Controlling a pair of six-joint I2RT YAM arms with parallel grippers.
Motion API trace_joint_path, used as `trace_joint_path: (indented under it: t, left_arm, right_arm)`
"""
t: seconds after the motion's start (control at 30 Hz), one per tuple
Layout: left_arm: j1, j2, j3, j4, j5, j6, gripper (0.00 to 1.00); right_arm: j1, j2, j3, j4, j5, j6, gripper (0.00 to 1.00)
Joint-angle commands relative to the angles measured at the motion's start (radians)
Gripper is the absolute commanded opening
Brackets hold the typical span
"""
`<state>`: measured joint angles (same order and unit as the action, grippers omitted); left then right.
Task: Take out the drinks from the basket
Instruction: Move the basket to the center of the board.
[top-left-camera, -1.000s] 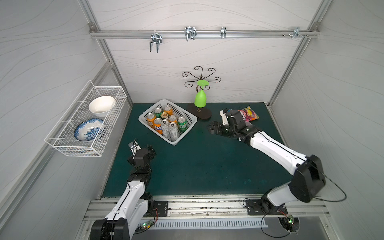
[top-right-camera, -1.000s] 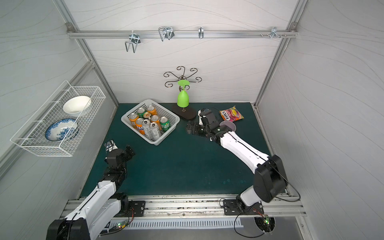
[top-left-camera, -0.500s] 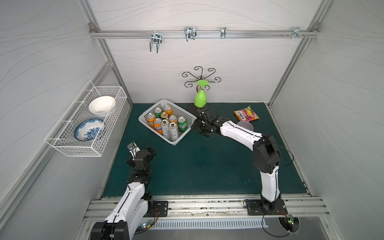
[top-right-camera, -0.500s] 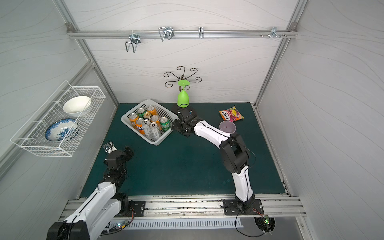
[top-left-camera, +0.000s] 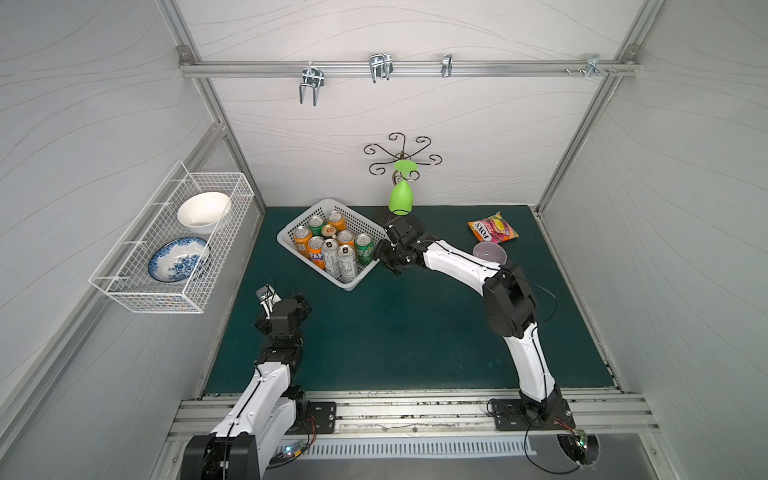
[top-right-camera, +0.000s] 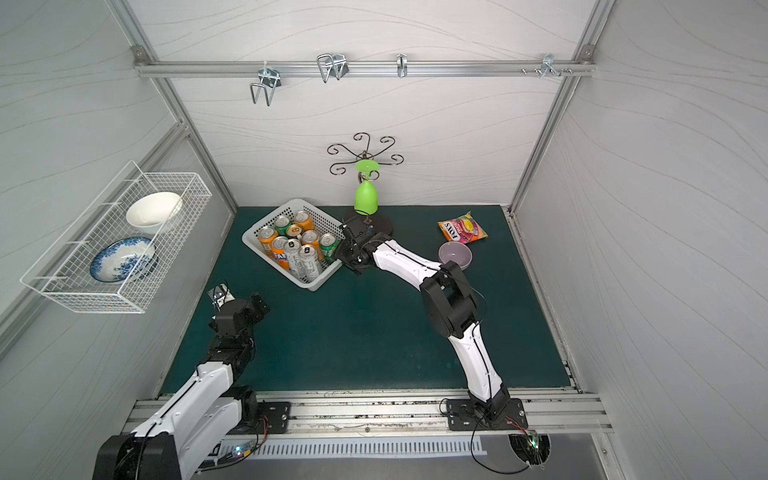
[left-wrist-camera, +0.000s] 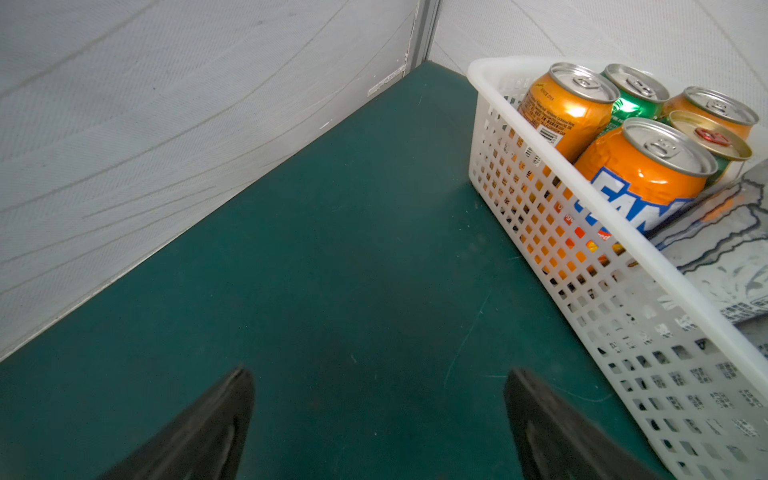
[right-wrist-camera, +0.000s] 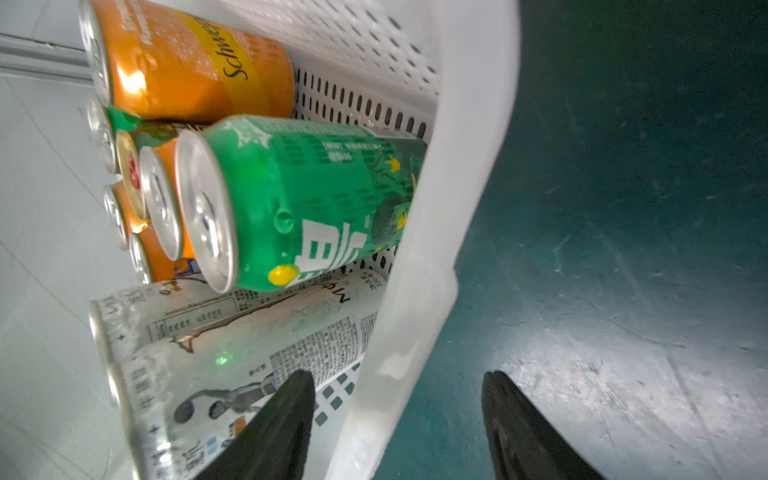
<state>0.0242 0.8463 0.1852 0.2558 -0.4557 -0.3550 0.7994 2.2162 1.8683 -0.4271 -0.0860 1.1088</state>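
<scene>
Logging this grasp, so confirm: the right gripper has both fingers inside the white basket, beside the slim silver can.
Wrong on the fingers. The right wrist view shows the right gripper straddling the white basket wall: one finger inside, beside the slim silver can, the other outside over the green mat.

Dark green mat (top-left-camera: 415, 332) carries white basket (top-left-camera: 291, 245), snack packet (top-left-camera: 493, 227), purple bowl (top-left-camera: 490, 253), black stand base (top-right-camera: 384, 224).
</scene>
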Motion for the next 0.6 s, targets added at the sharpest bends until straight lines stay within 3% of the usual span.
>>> trace_joint_path:
  t: [0.0,0.57]
  left_arm:
    - [-0.003,0.005,0.026,0.054,0.002,0.000,0.98]
    - [-0.003,0.010,0.028,0.054,0.002,0.002,0.98]
  right_arm:
    - [0.017,0.032,0.035,-0.012,-0.016,0.017,0.67]
    - [0.021,0.118,0.118,-0.032,-0.050,0.023,0.56]
